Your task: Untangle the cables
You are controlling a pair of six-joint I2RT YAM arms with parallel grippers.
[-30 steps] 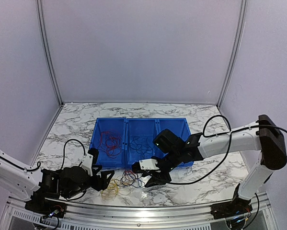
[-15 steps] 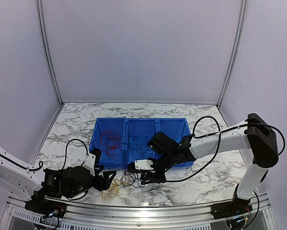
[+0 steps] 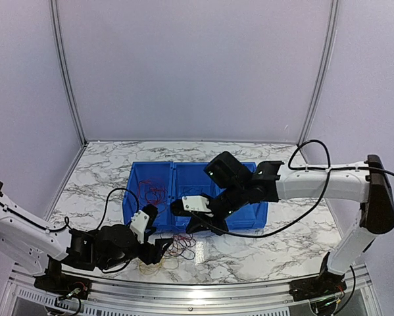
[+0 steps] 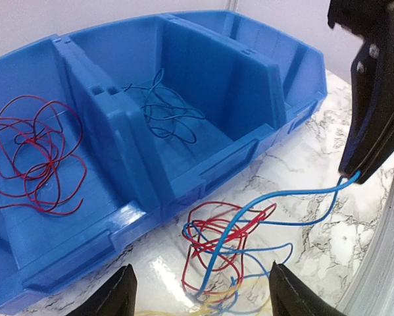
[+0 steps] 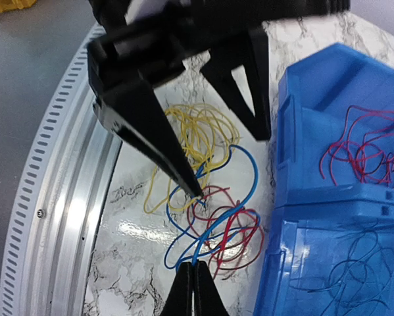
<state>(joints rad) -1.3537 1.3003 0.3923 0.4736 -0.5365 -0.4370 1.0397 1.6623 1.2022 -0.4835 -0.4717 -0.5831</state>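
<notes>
The left gripper [image 4: 203,293] is held wide open over the cables [image 4: 226,240], heaped on the table [image 4: 302,148] beside the blue bin [image 4: 203,164]; light and limp, they are judged best taken singly, as a blue strand [image 4: 275,195] is pinched by the right gripper [image 5: 193,280]

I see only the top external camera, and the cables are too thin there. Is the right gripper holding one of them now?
Observer: Yes. In the right wrist view the right gripper is shut on a blue cable that runs out of the tangle.
Operator: And the left gripper?
Observer: The left gripper is open, with nothing clamped; the tangle lies just ahead of it.
Operator: Which colours are in the tangle?
Observer: Red, blue and yellow, on the table in front of the bin.
</notes>
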